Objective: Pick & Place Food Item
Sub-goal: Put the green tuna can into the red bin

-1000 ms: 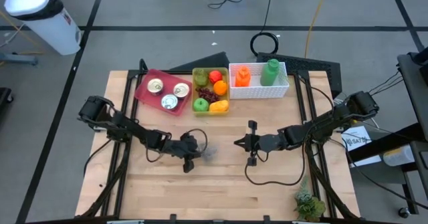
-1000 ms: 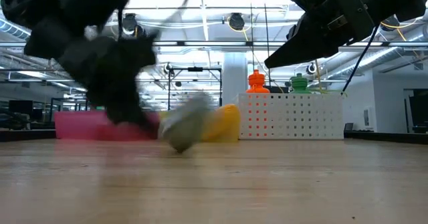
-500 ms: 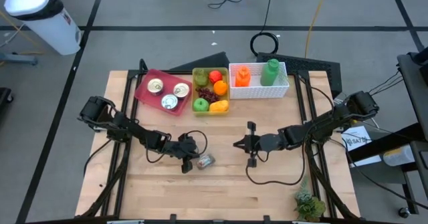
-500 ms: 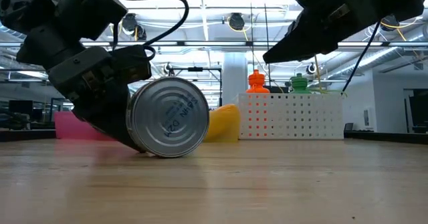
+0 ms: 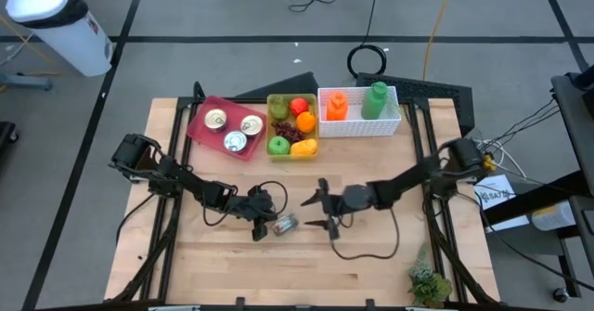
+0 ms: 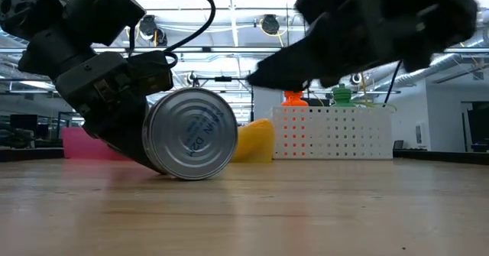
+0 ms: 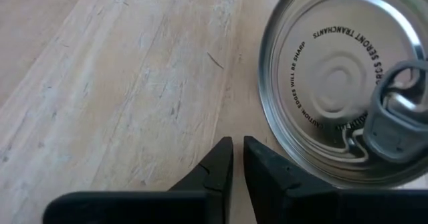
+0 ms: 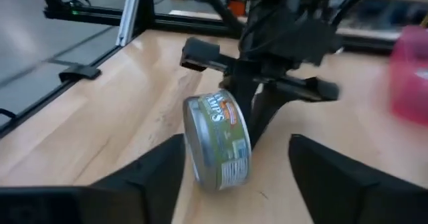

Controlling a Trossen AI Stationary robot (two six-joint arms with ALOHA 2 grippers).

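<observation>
While the tin can (image 5: pixel 284 224) lies on its side mid-table, toward the front edge, we see the left gripper (image 5: pixel 263 224) beside it, fingers nearly together, and the right gripper (image 5: pixel 316 211) spread wide, facing it.

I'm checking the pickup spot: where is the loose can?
High view: the can lies mid-table, beside the left gripper, with the right gripper close on its other side.

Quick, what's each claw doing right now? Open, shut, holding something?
Left gripper: nearly shut, holding nothing; the can lies beside it.
Right gripper: open, empty, facing the can.
</observation>
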